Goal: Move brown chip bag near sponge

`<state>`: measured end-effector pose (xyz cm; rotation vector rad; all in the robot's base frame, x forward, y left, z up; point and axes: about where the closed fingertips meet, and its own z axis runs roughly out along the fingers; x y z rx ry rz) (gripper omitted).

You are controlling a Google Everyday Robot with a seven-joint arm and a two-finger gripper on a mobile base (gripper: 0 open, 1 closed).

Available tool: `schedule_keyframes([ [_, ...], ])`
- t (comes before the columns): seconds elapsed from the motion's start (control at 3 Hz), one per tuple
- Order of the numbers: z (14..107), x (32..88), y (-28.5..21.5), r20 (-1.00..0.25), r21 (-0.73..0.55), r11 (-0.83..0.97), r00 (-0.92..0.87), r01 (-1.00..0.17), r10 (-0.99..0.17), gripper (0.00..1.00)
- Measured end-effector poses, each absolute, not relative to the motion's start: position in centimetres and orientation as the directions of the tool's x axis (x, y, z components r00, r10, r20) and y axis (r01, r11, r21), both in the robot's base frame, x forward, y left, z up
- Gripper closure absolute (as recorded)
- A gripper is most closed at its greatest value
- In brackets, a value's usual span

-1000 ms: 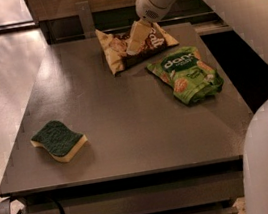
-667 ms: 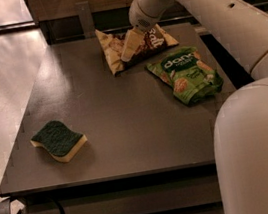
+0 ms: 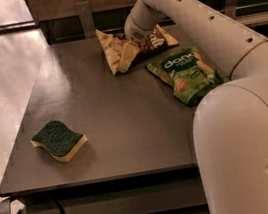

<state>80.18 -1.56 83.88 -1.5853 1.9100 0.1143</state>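
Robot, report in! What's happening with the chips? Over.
Gripper at brown chip bag, far side. Sponge front left, well apart. Green snack bag sits right of the path.

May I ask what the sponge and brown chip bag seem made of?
The sponge looks like pale yellow foam under a dark green, matte scouring layer. The brown chip bag, likely thin plastic film, shows crinkled folds. The gripper is at that bag.

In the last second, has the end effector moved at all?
Yes. The end effector has shifted left over the chip bag, away from the green bag, which has stayed put.
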Motion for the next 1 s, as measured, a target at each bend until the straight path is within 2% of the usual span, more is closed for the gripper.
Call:
schedule_keyframes([
  [0.33, 83.39, 80.19, -1.28, -0.520, -0.320, 0.263, -0.063, -0.910, -0.852, 0.25],
  [0.67, 83.08, 80.19, -1.09, -0.520, -0.316, 0.260, -0.063, -0.912, -0.852, 0.57],
  [1.0, 83.16, 80.19, -1.09, -0.520, -0.316, 0.260, -0.063, -0.912, -0.852, 0.80],
])
